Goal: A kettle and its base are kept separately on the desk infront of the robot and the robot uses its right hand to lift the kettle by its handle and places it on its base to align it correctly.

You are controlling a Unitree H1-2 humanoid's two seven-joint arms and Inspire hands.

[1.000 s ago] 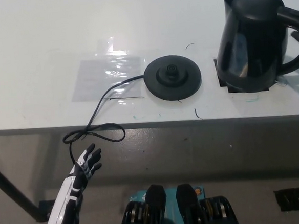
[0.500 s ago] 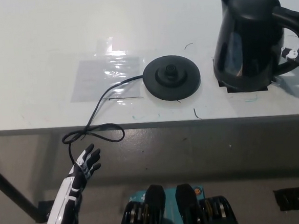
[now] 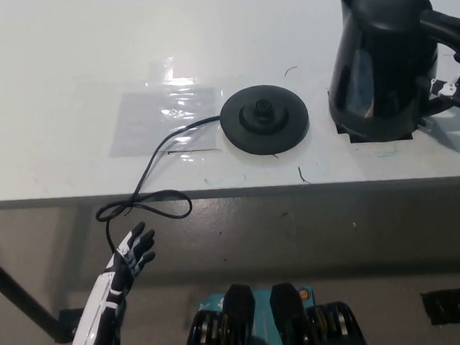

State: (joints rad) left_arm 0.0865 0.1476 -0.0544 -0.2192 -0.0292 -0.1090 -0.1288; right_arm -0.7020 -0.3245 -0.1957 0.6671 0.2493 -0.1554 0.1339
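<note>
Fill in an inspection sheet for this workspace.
Surface: white desk, with a clear taped sheet and pen marks.
Job's things: black kettle upright at right, off its base, which is bare.
Clutter: nothing seen.
Hands: left hand open, low below the desk edge; right hand mostly out of frame by the kettle handle, grip unclear.
Cables: base cord loops over the front edge.
Surroundings: floor, desk leg.

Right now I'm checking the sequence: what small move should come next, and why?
Probably lift the glossy black plastic kettle by its handle. It is on the white desk, right of the round black base, which is bare. The right hand is barely visible; the white left hand rests below the desk edge.
</note>
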